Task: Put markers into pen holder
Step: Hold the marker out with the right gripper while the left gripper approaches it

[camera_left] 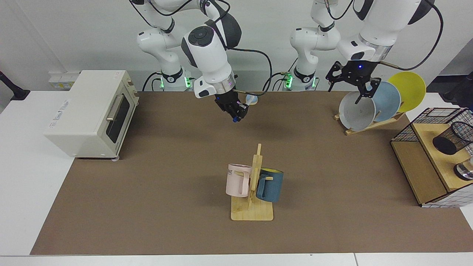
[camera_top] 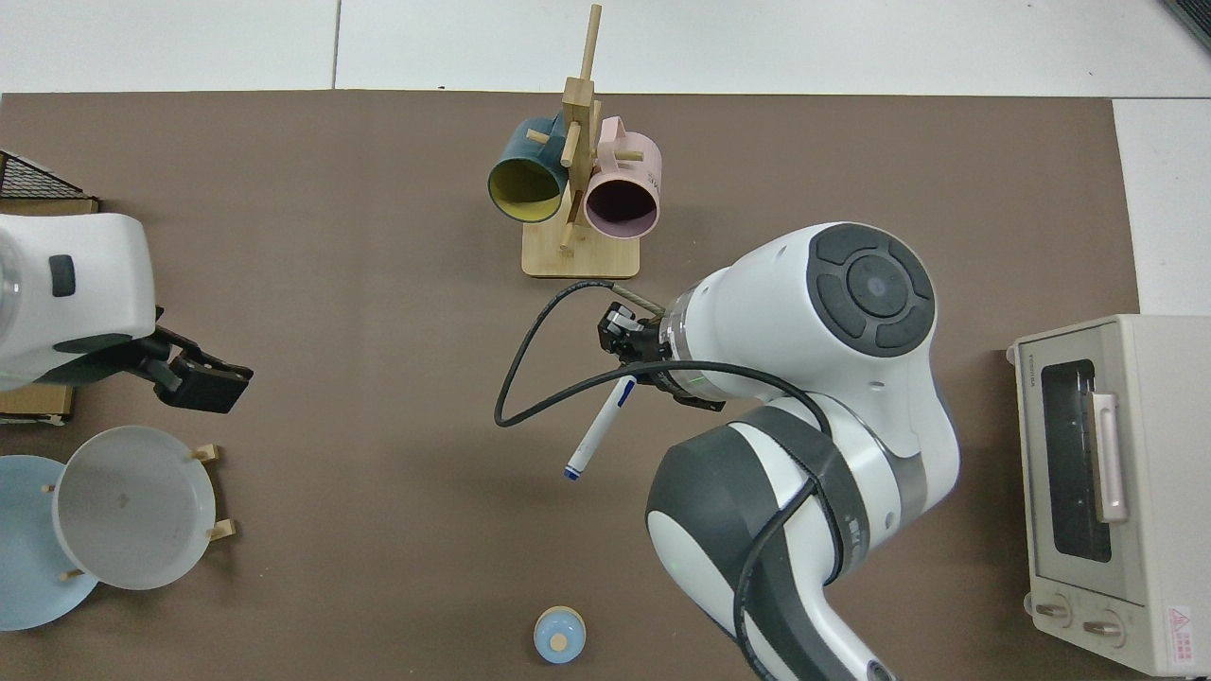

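The marker (camera_top: 596,433) was already off the table (camera_left: 155,207), clamped in the jaws of the right gripper (camera_left: 233,110) in the upper middle of the facing view; from above it slanted down-left out of the gripper with its blue end free. The pen holder (camera_left: 452,137) stood upright on the wooden shelf (camera_left: 425,173) at the far right edge, well apart from the marker. The left gripper (camera_left: 351,83) hung above the plate rack (camera_left: 369,125) at upper right, jaws apart and empty. Pickup looked done; carrying across, possibly a handover, and insertion were left.
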